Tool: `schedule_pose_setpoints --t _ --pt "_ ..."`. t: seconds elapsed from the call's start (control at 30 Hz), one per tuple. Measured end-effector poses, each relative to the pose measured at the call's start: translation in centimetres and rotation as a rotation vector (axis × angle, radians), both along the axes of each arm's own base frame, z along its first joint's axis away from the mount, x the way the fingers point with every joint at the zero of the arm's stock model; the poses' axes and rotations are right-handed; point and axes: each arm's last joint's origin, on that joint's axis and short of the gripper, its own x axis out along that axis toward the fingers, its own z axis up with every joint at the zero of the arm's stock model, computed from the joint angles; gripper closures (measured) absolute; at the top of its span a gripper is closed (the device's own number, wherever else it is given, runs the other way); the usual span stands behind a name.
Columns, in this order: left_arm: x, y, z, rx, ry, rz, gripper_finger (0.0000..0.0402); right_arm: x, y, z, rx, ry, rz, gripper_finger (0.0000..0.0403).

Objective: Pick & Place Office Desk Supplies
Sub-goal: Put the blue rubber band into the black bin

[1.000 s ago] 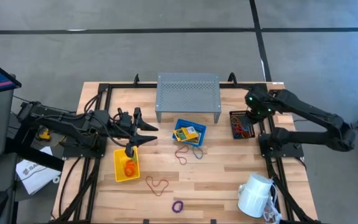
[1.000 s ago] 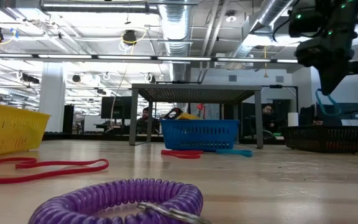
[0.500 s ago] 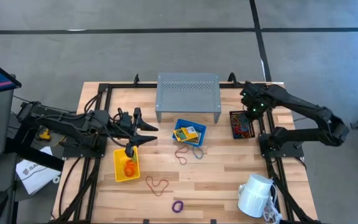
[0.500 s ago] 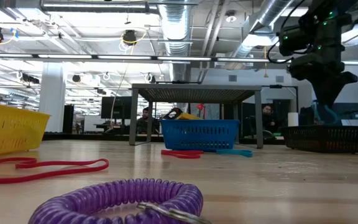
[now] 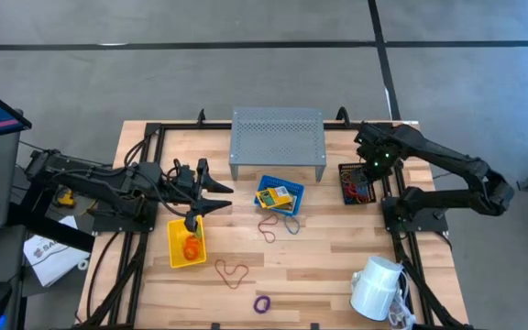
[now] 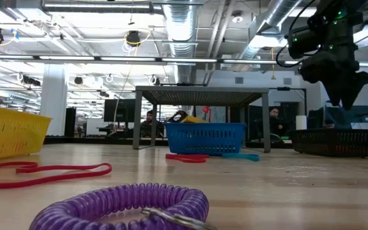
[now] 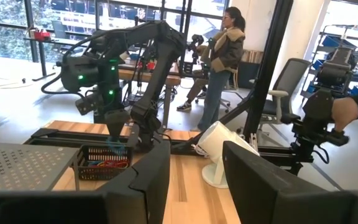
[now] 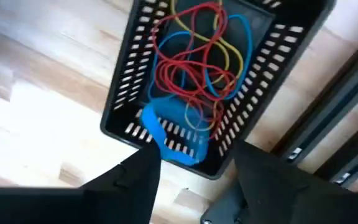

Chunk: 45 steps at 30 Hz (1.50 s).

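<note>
Black-mesh bin (image 8: 229, 81) at the table's right edge, holding a tangle of thin loops, right gripper (image 8: 194, 165) poised above it with fingers spread and empty.

Inside the bin: red, yellow and blue loops (image 8: 194, 62) knotted together, plus a flat blue band (image 8: 166, 140) draped over the near wall. At centre, in front of the grey riser (image 5: 278, 137): blue bin (image 5: 279, 195) with yellow printed packets (image 5: 275, 195); red and blue loops (image 5: 278, 225) just beside it on the wood. Further left: yellow bin (image 5: 187, 243) with an orange loop (image 5: 191, 246) inside, left gripper (image 5: 211, 197) over its far end, fingers parted, nothing between them. Near the front edge: red loop (image 5: 231, 271), purple coiled loop (image 5: 262, 303), white lamp-like device standing on its round base.
</note>
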Motion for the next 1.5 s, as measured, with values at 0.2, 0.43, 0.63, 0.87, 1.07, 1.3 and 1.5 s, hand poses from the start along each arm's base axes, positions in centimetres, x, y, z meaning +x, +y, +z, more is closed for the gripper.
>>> schedule_pose_setpoints --t 0.2,0.43,0.63,0.87,1.07,1.3,1.5 --pt "0.0 0.0 0.0 0.000 0.000 0.000 0.0259 0.3 -0.2 -0.2 0.018 -0.025 -0.004 0.0251" --pt "0.0 0.0 0.0 -0.024 0.001 0.000 0.0259 0.5 -0.5 -0.6 0.093 -0.043 0.007 0.0291" --pt "0.0 0.0 0.0 -0.048 0.002 -0.001 0.0259 1.1 -0.9 -0.9 0.123 -0.093 0.028 0.0295" --pt "0.0 0.0 0.0 -0.048 0.003 -0.001 0.0259 3.3 0.9 0.8 0.008 -0.364 0.221 0.0295" --pt "0.0 0.0 0.0 -0.047 0.006 0.003 0.0259 5.5 5.5 4.2 -0.196 -0.574 0.483 0.0300" --pt "0.0 0.1 -0.3 -0.039 0.035 0.037 0.0259 8.0 10.2 4.9 -0.253 -0.690 0.711 0.0319" --pt "0.0 0.1 -0.5 -0.035 0.053 0.040 0.0259 11.2 13.6 2.4 -0.200 -0.655 0.886 0.0332"
